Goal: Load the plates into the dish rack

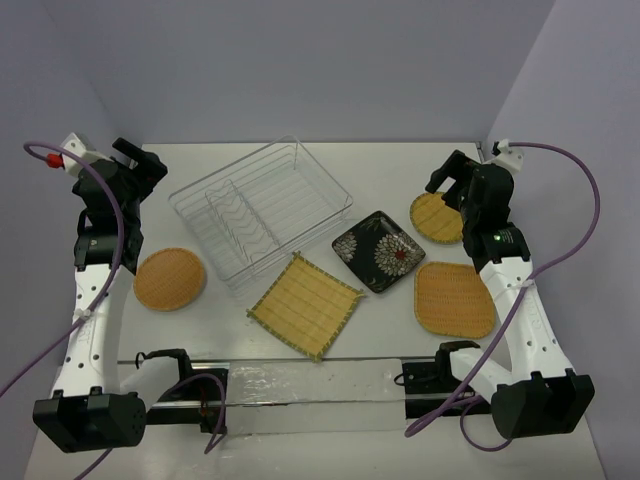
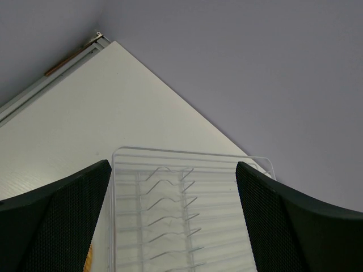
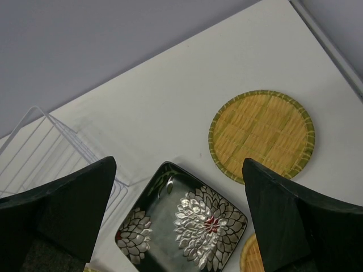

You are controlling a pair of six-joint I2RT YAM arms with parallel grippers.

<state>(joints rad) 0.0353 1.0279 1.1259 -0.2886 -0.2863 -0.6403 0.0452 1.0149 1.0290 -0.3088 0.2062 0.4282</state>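
Observation:
The wire dish rack [image 1: 232, 167] stands empty at the back centre. Five plates lie flat on the table: a round orange one [image 1: 169, 279] at left, a yellow bamboo square [image 1: 305, 303], a black flowered square [image 1: 379, 250], a round orange one [image 1: 437, 217] and a rounded-square orange one [image 1: 454, 298] at right. My left gripper [image 1: 135, 160] is open and empty, raised left of the rack, whose slots [image 2: 170, 204] show between its fingers [image 2: 57, 226]. My right gripper [image 1: 445, 178] is open and empty above the black plate [image 3: 184, 226] and the round plate [image 3: 261, 135].
The table's back edge meets grey walls. The rack's corner [image 3: 34, 136] lies close to the black plate. A clear strip with two black clamps [image 1: 300, 385] runs along the near edge between the arm bases.

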